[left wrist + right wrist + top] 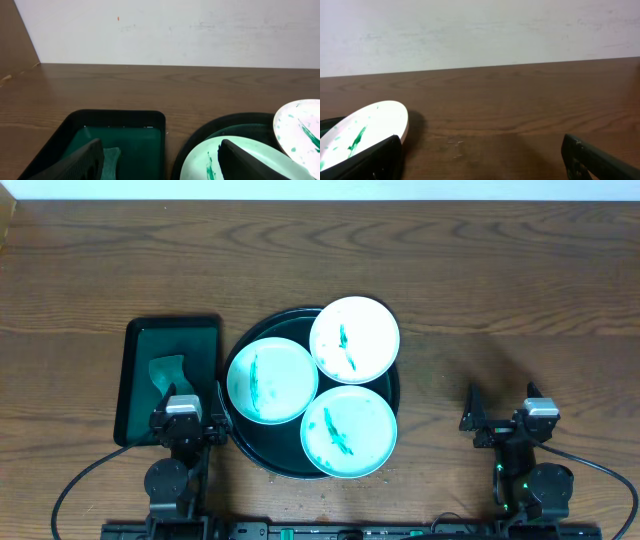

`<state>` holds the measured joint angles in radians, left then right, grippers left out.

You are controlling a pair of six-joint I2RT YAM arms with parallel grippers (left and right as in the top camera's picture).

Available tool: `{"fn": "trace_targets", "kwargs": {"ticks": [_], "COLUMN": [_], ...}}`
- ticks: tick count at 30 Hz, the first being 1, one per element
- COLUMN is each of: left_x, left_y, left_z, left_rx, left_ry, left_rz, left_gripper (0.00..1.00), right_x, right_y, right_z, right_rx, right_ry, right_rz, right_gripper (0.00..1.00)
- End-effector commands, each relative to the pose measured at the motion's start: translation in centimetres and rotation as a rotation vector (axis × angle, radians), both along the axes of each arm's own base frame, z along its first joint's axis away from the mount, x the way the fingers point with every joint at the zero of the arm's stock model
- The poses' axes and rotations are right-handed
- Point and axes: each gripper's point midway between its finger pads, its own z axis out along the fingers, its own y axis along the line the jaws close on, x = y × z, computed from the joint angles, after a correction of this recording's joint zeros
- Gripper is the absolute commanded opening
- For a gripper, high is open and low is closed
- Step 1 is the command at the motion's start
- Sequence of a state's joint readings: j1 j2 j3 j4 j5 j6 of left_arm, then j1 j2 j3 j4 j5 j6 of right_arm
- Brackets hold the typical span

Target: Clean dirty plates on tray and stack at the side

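Observation:
Three dirty plates lie on the round dark tray [262, 448], all white with teal rims and green smears: one at left [272, 380], one at the back [354, 340], one at the front [349, 431]. My left gripper [190, 395] stands open near the table's front edge, over the right side of the rectangular tray. Seen from the left wrist, its fingers [75, 162] straddle the left plate's edge [200, 165] without touching it. On bare wood right of the tray, my right gripper [502, 395] is open and empty. The back plate [365, 127] shows left of it.
A smaller rectangular dark green tray [140, 340] lies left of the round one, with a green sponge [168, 370] in it; the sponge [112, 160] sits just beside my left finger. Brown wood tabletop [500, 300] stretches behind and to the right. A white wall stands beyond the far edge.

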<state>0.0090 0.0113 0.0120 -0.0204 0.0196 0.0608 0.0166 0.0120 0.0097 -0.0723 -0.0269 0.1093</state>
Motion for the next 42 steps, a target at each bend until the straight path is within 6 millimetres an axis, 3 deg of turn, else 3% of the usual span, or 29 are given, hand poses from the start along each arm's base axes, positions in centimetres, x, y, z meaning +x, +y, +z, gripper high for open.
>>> {"fn": "trace_targets", "kwargs": {"ticks": [1,28,32,42], "left_x": [-0.2,-0.2,-0.2,0.3], "left_y": [0.5,0.5,0.5,0.5], "left_z": [-1.5,-1.4,-0.6,2.0], "left_rx": [0.022,0.022,0.022,0.022], "left_ry": [0.055,0.052,0.039,0.083], "left_rz": [0.029,0.030,0.031,0.030], "left_gripper": [0.74,0.74,0.74,0.74], "right_x": [0.0,0.0,0.0,-0.1], "right_y": [-0.2,-0.2,-0.1,0.1], "right_z": [-0.1,-0.1,0.1,3.0], "right_rx": [-0.010,-0.037,-0.036,-0.035], "right_ry": [-0.002,-0.004,-0.008,-0.030], "right_rz": [-0.008,-0.006,0.003,0.011], "right_gripper": [0.99,0.99,0.99,0.99]}}
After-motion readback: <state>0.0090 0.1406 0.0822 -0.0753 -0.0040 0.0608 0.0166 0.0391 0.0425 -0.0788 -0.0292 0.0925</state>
